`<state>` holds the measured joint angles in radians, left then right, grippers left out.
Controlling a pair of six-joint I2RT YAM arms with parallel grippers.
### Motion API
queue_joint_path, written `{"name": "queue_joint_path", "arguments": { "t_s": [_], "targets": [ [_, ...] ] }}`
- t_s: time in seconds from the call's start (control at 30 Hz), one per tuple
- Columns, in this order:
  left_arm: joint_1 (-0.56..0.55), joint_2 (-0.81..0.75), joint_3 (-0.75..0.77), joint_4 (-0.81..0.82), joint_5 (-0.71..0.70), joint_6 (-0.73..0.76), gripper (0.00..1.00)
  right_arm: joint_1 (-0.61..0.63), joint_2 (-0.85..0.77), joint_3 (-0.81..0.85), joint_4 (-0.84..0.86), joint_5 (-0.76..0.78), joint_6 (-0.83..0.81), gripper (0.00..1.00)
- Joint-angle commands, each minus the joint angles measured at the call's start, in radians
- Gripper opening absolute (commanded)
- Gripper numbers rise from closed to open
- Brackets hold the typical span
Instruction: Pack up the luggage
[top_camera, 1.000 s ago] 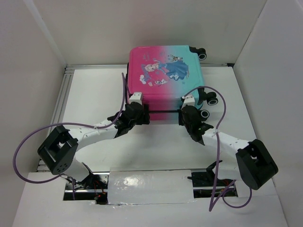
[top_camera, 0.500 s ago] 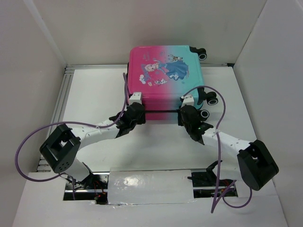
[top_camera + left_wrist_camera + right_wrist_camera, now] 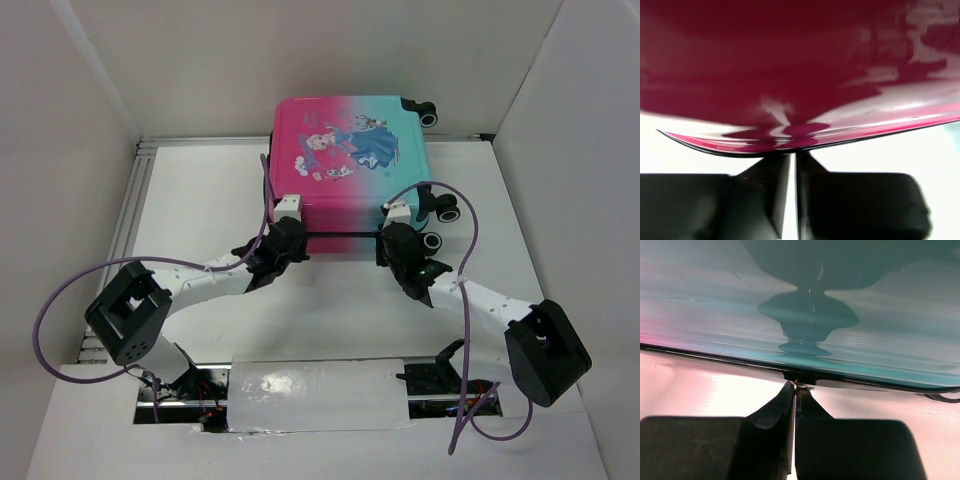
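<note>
The luggage (image 3: pixel 350 150) lies flat at the back of the table, lid down, pink on the left and teal on the right, with a cartoon print. My left gripper (image 3: pixel 296 230) is at its near pink edge. In the left wrist view its tips (image 3: pixel 792 154) touch the black trim under the pink shell (image 3: pixel 790 75). The jaws are nearly together with a thin slit, and nothing shows in it. My right gripper (image 3: pixel 392 234) is at the near teal edge (image 3: pixel 715 315). Its jaws (image 3: pixel 796 386) are shut on a small metal zipper pull (image 3: pixel 805 386).
Black-and-white wheels (image 3: pixel 447 212) stick out on the suitcase's right side. White walls enclose the table on three sides. An aluminium rail (image 3: pixel 130 210) runs along the left. Purple cables loop over both arms. A pale cover strip (image 3: pixel 315 395) lies between the arm bases.
The left gripper's jaws have closed from wide apart to a thin slit at the suitcase's edge, and its arm has edged forward. The right gripper stays shut in place.
</note>
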<state>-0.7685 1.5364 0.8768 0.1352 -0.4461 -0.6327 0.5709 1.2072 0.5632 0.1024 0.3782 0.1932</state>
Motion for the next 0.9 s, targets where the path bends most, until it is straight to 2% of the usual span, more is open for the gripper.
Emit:
{"name": "queue_joint_path", "arguments": {
  "t_s": [0.0, 0.03, 0.07, 0.1, 0.13, 0.3, 0.47, 0.67, 0.87],
  "targets": [
    [0.009, 0.028, 0.004, 0.060, -0.040, 0.018, 0.18, 0.015, -0.038, 0.050, 0.037, 0.016, 0.002, 0.00],
    [0.009, 0.028, 0.013, 0.060, -0.049, 0.018, 0.16, 0.015, -0.038, 0.050, 0.037, 0.016, 0.002, 0.00],
    [0.009, 0.040, 0.013, 0.060, -0.049, 0.018, 0.09, 0.015, -0.038, 0.050, 0.037, 0.016, 0.002, 0.00],
    [0.009, 0.041, 0.013, 0.049, -0.049, 0.018, 0.09, 0.015, -0.038, 0.050, 0.037, 0.027, 0.002, 0.00],
    [0.009, 0.051, 0.013, 0.049, -0.060, 0.008, 0.00, 0.015, -0.029, 0.050, 0.037, 0.027, 0.014, 0.00],
    [0.020, 0.051, -0.001, 0.027, -0.071, -0.013, 0.00, 0.006, -0.020, 0.041, 0.010, 0.059, 0.072, 0.00],
    [0.090, -0.015, -0.067, 0.018, -0.026, -0.033, 0.00, -0.020, -0.020, 0.032, -0.043, 0.102, 0.144, 0.00],
    [0.166, -0.136, -0.156, 0.009, -0.003, -0.042, 0.00, -0.115, -0.089, -0.020, -0.061, 0.070, 0.192, 0.00],
    [0.211, -0.170, -0.177, -0.065, -0.025, -0.062, 0.00, -0.190, -0.119, -0.046, -0.085, 0.070, 0.229, 0.00]
  ]
}}
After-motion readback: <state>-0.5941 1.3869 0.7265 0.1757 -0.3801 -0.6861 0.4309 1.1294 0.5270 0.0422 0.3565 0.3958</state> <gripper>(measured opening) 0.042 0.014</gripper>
